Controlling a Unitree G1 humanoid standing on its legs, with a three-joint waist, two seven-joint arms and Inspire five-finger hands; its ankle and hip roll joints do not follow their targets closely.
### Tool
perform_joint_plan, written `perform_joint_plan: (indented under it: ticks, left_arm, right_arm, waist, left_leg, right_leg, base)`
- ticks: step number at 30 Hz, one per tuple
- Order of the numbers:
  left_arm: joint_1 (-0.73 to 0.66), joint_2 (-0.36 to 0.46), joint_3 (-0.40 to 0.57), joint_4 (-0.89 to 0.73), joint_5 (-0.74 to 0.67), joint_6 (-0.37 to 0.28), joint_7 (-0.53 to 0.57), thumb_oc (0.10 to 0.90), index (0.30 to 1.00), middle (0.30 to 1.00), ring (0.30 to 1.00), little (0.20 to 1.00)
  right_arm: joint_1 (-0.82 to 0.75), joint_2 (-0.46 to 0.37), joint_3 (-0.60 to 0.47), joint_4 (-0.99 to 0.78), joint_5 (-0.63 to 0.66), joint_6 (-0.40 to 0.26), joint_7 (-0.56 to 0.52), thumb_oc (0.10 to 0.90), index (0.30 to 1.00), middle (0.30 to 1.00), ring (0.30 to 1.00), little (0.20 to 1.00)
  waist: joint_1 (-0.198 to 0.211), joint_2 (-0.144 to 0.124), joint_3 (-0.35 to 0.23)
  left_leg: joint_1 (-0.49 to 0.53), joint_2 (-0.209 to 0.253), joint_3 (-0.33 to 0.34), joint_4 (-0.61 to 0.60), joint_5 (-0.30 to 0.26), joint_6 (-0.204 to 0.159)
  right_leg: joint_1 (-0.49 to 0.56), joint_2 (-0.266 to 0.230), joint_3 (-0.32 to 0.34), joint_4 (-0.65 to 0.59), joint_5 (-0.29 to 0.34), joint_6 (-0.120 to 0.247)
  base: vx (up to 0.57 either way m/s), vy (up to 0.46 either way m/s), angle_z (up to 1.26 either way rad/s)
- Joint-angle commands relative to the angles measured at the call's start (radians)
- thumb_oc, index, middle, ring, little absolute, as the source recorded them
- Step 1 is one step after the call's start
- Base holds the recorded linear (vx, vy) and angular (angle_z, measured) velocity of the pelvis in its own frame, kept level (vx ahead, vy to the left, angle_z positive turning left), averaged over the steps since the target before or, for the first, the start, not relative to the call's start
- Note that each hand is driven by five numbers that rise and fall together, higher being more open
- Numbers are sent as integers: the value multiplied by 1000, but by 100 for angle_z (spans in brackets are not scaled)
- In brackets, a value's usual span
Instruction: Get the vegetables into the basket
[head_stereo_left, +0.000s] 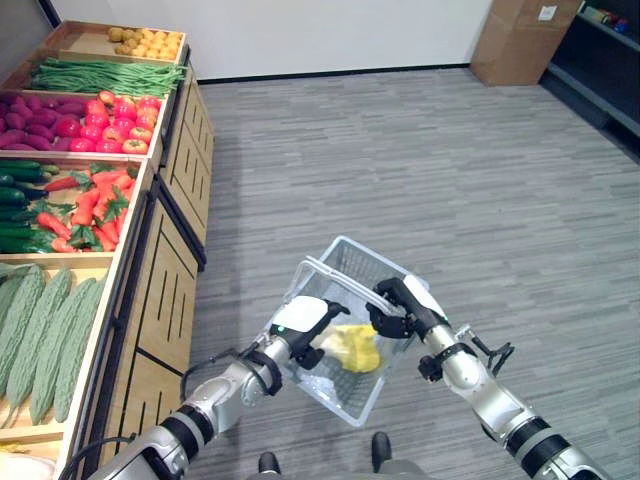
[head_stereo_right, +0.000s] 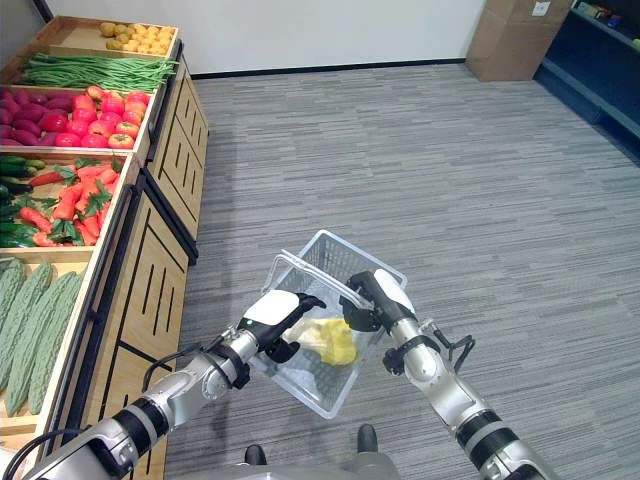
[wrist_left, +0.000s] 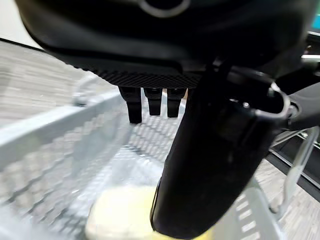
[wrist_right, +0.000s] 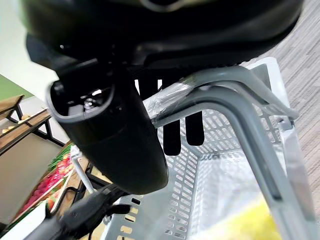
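A grey plastic basket hangs in front of me over the grey floor. My right hand is shut on the basket's grey handles, which pass between its thumb and fingers. A yellow vegetable in clear wrapping lies inside the basket. My left hand reaches in over the basket's near rim beside that vegetable. Its fingers are straight and its thumb stands apart from them, holding nothing.
A wooden produce stand runs along my left with bitter gourds, carrots, cucumbers, tomatoes, green beans and potatoes. A cardboard box and dark shelving stand at the far right.
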Motion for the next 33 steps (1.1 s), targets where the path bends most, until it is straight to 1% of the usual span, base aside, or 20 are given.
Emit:
perform_joint_plan:
  ticks: [1, 3, 4, 6, 7, 8, 10, 11, 12, 13, 14, 15, 16, 19, 23, 25, 26, 28, 33]
  left_arm:
    - [30, 24, 79, -15, -190, -67, -46, 900, 1000, 1000, 1000, 1000]
    - [124, 42, 155, 2, -307, -66, -92, 900, 1000, 1000, 1000, 1000]
    - [171, 43, 194, 42, -360, -67, -119, 900, 1000, 1000, 1000, 1000]
    - [233, 46, 256, 99, -418, -54, -131, 900, 1000, 1000, 1000, 1000]
    - [288, 36, 325, 194, -475, -39, -141, 900, 1000, 1000, 1000, 1000]
    - [288, 35, 325, 196, -475, -41, -140, 900, 1000, 1000, 1000, 1000]
    - [304, -1, 384, 360, -468, -19, -136, 900, 1000, 1000, 1000, 1000]
    - [297, -46, 442, 553, -425, 12, -114, 900, 1000, 1000, 1000, 1000]
    - [291, -70, 484, 701, -355, 45, -80, 900, 1000, 1000, 1000, 1000]
    - [290, -78, 505, 763, -317, 72, -61, 900, 1000, 1000, 1000, 1000]
    - [289, -80, 505, 766, -315, 71, -59, 900, 1000, 1000, 1000, 1000]
    - [292, -89, 533, 795, -282, 91, -40, 900, 1000, 1000, 1000, 1000]
    - [299, -94, 553, 801, -281, 98, -34, 900, 1000, 1000, 1000, 1000]
    - [301, -107, 561, 781, -307, 96, -23, 900, 1000, 1000, 1000, 1000]
    - [284, -123, 533, 725, -343, 89, -22, 900, 1000, 1000, 1000, 1000]
    - [266, -126, 498, 684, -362, 81, -20, 900, 1000, 1000, 1000, 1000]
    - [266, -126, 498, 684, -363, 81, -20, 900, 1000, 1000, 1000, 1000]
    - [249, -126, 460, 661, -341, 81, -16, 900, 1000, 1000, 1000, 1000]
    - [254, -124, 418, 641, -309, 80, -18, 900, 1000, 1000, 1000, 1000]
  right_arm:
    - [-70, -16, -152, -93, 32, -112, -90, 400, 300, 300, 300, 300]
    - [-43, -35, -188, -80, 5, -103, -93, 400, 300, 300, 300, 300]
    - [-25, -52, -210, -64, -12, -99, -92, 400, 300, 300, 300, 300]
    - [1, -65, -245, -36, -26, -96, -92, 400, 300, 300, 300, 300]
    - [41, -78, -282, -3, -53, -90, -95, 400, 300, 300, 300, 300]
    - [42, -78, -282, -3, -54, -91, -96, 400, 300, 300, 300, 300]
    - [73, -77, -307, 28, -66, -91, -96, 400, 300, 300, 300, 300]
    - [106, -75, -324, 86, -92, -88, -96, 400, 300, 300, 300, 300]
    - [121, -83, -327, 154, -127, -79, -100, 400, 300, 300, 300, 300]
    - [130, -85, -330, 181, -145, -73, -100, 400, 300, 300, 300, 300]
    - [128, -85, -329, 183, -146, -74, -100, 400, 300, 300, 300, 300]
    - [145, -94, -336, 223, -172, -60, -106, 400, 300, 300, 300, 300]
    - [153, -102, -336, 246, -190, -54, -108, 400, 300, 300, 300, 300]
    - [163, -101, -351, 298, -187, -39, -110, 400, 300, 300, 300, 300]
    - [177, -94, -356, 356, -186, -20, -113, 400, 300, 300, 300, 300]
    - [179, -82, -352, 388, -176, -14, -118, 400, 300, 300, 300, 300]
    - [179, -81, -352, 389, -176, -14, -118, 400, 300, 300, 300, 300]
    - [176, -69, -346, 446, -171, -9, -125, 400, 300, 300, 300, 300]
    - [183, -49, -362, 533, -143, -4, -131, 400, 300, 300, 300, 300]
  waist:
    - [23, -28, -60]
    - [29, -25, -49]
    - [32, -23, -38]
    - [41, -21, -30]
    - [47, -19, -24]
    - [46, -19, -25]
    - [49, -17, -21]
    - [51, -17, -19]
    - [53, -17, -19]
    - [56, -18, -20]
    - [55, -17, -19]
    - [57, -18, -15]
    - [57, -17, -10]
    - [57, -11, 11]
    - [55, -9, 33]
    - [52, -10, 40]
    - [51, -10, 40]
    - [49, -12, 37]
    - [46, -13, 25]
  left_leg:
    - [-20, 22, -54, 1, -37, -25]
    - [-24, 22, -56, 1, -34, -26]
    - [-23, 22, -58, 1, -35, -26]
    - [-38, 24, -64, 1, -25, -27]
    - [-46, 27, -71, 1, -20, -29]
    - [-46, 27, -72, 1, -20, -29]
    - [-50, 28, -77, 1, -16, -31]
    - [-48, 30, -84, 1, -13, -33]
    - [-47, 33, -88, 1, -12, -36]
    - [-46, 34, -91, 1, -11, -37]
    - [-46, 34, -91, 1, -11, -37]
    - [-45, 37, -96, 1, -10, -39]
    - [-44, 40, -101, 1, -7, -41]
    - [-54, 49, -119, 1, 3, -42]
    - [-71, 65, -143, 1, 26, -48]
    - [-84, 72, -155, 1, 37, -51]
    - [-85, 73, -155, 1, 37, -51]
    - [-89, 75, -159, 1, 39, -53]
    - [-81, 70, -157, 6, 26, -49]
  right_leg:
    - [-6, -48, -55, 0, -8, 50]
    - [-8, -47, -57, 0, -6, 48]
    - [-6, -46, -60, 0, -8, 49]
    - [-17, -46, -62, 0, -4, 48]
    - [-20, -45, -69, 0, -4, 47]
    - [-20, -45, -70, 0, -4, 47]
    - [-19, -43, -76, 0, -7, 46]
    - [-12, -41, -82, 0, -11, 44]
    - [-3, -39, -89, 0, -18, 40]
    - [1, -37, -93, 0, -20, 37]
    - [2, -37, -93, 0, -21, 37]
    - [10, -35, -101, 7, -26, 33]
    - [6, -32, -105, 29, -37, 28]
    - [-22, -27, -111, 88, -63, 18]
    - [-47, -11, -132, 142, -96, 5]
    - [-59, -3, -139, 152, -103, 1]
    - [-59, -3, -140, 152, -103, 1]
    - [-54, 1, -148, 144, -102, 1]
    - [-37, -3, -153, 130, -100, 4]
  base:
    - [0, 0, 0]
    - [0, 0, 0]
    - [-39, -9, -1]
    - [-49, -19, 0]
    - [0, 0, 0]
    - [-13, -16, 7]
    - [6, -10, 12]
    - [31, -33, 12]
    - [42, -38, 14]
    - [31, -28, 16]
    - [21, -31, 13]
    - [10, -35, 9]
    - [0, -46, 6]
    - [-38, -45, 10]
    - [-18, -75, 21]
    - [-8, -84, 16]
    - [9, -62, 10]
    - [37, -44, 3]
    - [48, 3, 2]
